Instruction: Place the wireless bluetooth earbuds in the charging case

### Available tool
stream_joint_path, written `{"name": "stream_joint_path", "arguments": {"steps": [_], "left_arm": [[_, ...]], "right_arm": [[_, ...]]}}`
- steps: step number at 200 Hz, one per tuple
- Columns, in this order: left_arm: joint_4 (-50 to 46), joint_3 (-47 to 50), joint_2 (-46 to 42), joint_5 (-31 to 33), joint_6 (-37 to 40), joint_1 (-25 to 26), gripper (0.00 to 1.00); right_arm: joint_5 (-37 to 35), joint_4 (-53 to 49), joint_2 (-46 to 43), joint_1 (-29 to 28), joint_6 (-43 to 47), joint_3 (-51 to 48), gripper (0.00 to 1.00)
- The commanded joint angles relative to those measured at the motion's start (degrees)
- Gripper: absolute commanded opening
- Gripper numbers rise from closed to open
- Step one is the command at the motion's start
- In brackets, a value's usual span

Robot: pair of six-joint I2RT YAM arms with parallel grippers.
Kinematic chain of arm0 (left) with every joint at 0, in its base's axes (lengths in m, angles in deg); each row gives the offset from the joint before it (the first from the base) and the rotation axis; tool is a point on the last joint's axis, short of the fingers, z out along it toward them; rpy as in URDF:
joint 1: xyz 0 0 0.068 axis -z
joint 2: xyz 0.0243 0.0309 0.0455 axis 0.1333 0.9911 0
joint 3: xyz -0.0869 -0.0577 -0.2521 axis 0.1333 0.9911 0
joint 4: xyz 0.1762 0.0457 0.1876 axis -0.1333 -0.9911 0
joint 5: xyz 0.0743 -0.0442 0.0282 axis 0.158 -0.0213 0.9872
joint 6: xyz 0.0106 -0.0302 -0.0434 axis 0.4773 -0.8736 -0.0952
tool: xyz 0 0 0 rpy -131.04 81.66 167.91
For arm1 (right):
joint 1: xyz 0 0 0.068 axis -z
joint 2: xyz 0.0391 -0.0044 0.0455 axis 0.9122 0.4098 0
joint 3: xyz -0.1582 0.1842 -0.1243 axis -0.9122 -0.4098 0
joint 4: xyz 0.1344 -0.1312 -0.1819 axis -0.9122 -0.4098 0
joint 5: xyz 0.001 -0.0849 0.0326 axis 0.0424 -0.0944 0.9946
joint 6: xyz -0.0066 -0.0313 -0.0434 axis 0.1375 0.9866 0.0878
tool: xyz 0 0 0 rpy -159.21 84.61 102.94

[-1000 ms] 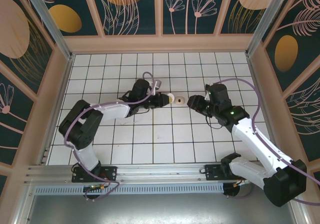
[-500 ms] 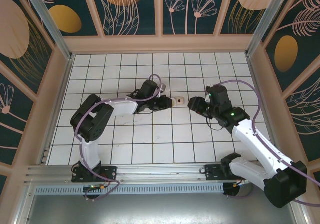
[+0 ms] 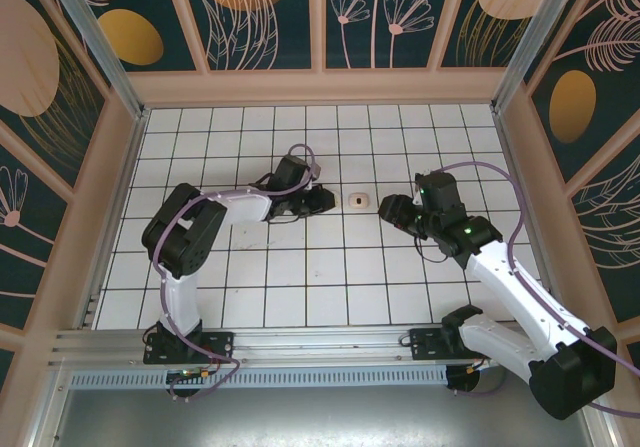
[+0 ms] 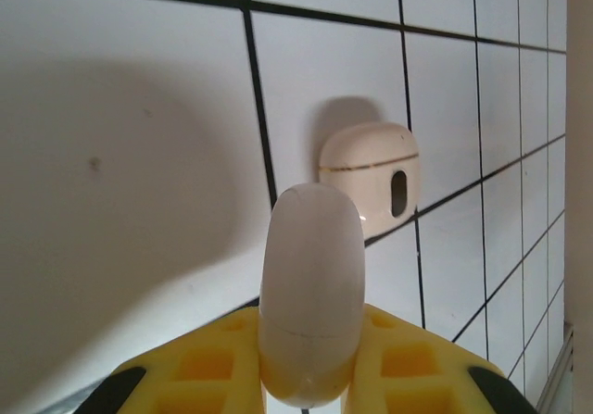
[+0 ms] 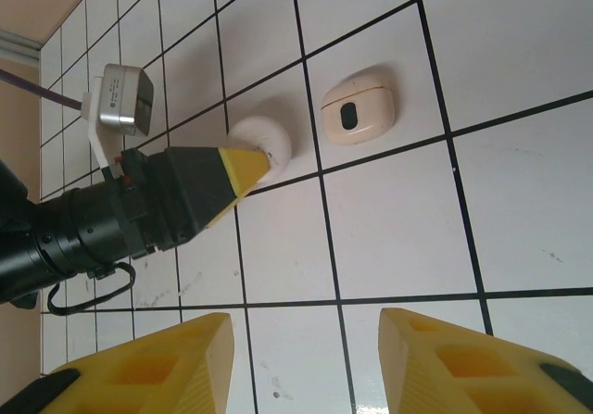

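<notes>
So, charging case: it lies flat on the white tiled bench with its lid down, at upper centre-right of the left wrist view. What is inside is hidden.
Left gripper: its jaws are clenched on a pale round piece, just short of the case and not touching it.
Right gripper: its jaws are about half open with nothing between them, low in its frame, the case well above.
Doing it well: I judge you must first get the lid up. Pin the base with one arm and lift at the gold seam with the other. Push gently, as the light case will likely slide on the tiles.
Writing: none is readable; you get a dark oval mark and that seam line.
</notes>
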Motion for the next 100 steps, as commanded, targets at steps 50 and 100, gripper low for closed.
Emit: {"name": "stream_joint_path", "arguments": {"steps": [50,100], "left_arm": [[-3.79,-1.35,2.26,1.63,2.28,-1.21,0.21],[-7.75,-1.42,1.79,3.63,4.71,-2.40,0.30]], "right_arm": [[-1.52,-1.11,-1.26,0.20,-0.66,-0.57,0.45],[-2.03,-1.81,-2.07,0.23,-0.67,-0.55,0.45]]}}
